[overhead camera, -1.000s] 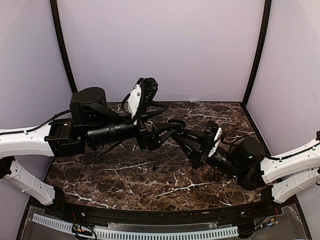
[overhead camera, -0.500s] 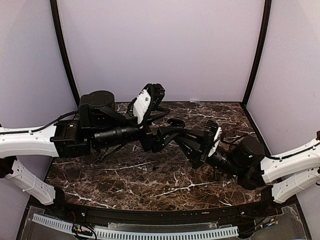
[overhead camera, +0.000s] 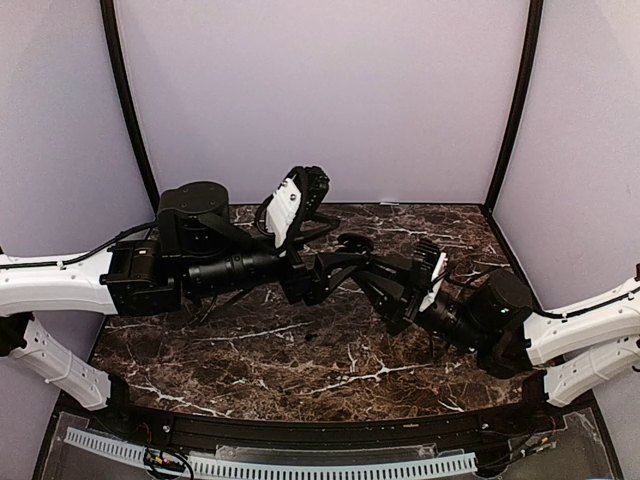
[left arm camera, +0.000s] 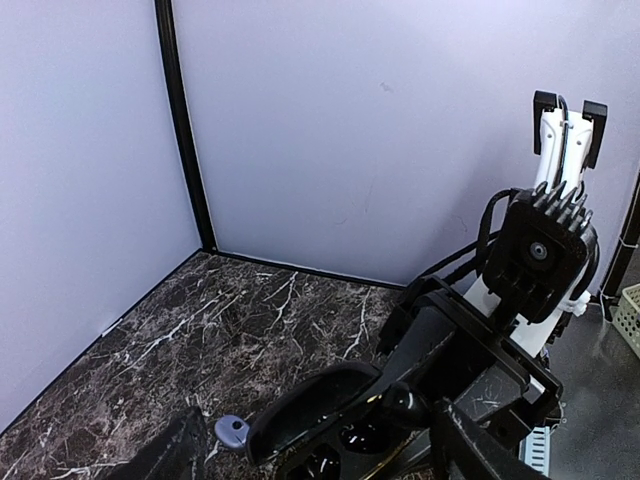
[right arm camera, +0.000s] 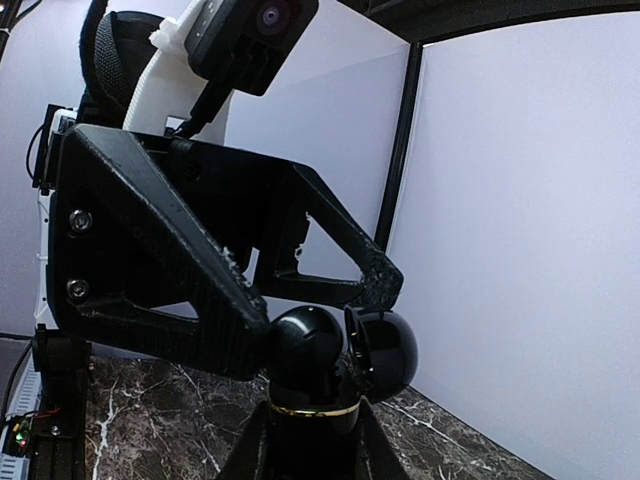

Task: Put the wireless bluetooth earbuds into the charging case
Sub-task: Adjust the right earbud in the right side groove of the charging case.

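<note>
The black charging case [right arm camera: 312,415] with a gold band is held up off the table, my right gripper [right arm camera: 310,445] shut on its lower half. Its lid [right arm camera: 388,350] hangs open to the back. A dark glossy earbud [right arm camera: 305,345] sits at the case's mouth. In the left wrist view the open lid [left arm camera: 320,400] and the wells [left arm camera: 345,458] show from above. My left gripper [left arm camera: 325,455] is open and straddles the case, one finger [right arm camera: 160,280] against the dark bud's side. A small pale purple piece shows by the lid's end. Both grippers meet mid-table [overhead camera: 350,265].
The dark marble table [overhead camera: 300,350] is walled by pale lilac panels at the back and sides, with black posts [overhead camera: 125,95] in the corners. The left arm's camera mount [overhead camera: 290,205] rises above the meeting point. Cables trail beside the right arm [overhead camera: 470,315].
The left arm has edged slightly right and forward, with its open fingers around the case. The right gripper with the case has edged slightly up and right.
</note>
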`<action>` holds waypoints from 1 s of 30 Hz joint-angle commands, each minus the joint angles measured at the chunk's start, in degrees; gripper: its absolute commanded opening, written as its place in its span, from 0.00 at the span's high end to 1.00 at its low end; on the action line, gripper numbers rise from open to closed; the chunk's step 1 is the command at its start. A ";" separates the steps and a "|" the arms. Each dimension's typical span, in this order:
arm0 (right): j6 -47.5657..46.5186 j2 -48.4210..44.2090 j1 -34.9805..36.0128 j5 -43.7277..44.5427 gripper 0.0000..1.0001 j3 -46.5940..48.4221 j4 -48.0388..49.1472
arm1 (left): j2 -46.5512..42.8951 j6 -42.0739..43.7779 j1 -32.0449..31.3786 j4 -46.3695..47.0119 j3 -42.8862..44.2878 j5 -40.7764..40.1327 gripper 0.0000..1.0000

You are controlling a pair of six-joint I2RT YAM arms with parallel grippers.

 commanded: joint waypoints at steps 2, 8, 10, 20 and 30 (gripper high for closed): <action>-0.74 -1.85 0.06 -2.59 1.00 0.45 3.14 | -0.33 -0.35 0.36 -0.55 1.19 -1.89 0.25; -0.72 -2.28 0.03 -2.83 1.00 -0.13 3.75 | -1.00 -0.81 0.50 -0.03 0.72 -2.43 0.25; -0.57 -2.35 0.15 -2.77 1.00 -0.35 3.83 | -1.39 -1.28 0.69 0.22 0.34 -2.65 0.25; -0.36 -2.86 0.05 -3.15 1.00 -0.81 4.24 | -1.89 -1.94 1.01 -0.06 -0.41 -3.86 0.24; 0.09 -3.09 0.06 -5.71 1.00 -1.37 4.68 | -1.70 -2.58 1.71 -0.36 -0.09 -3.89 0.25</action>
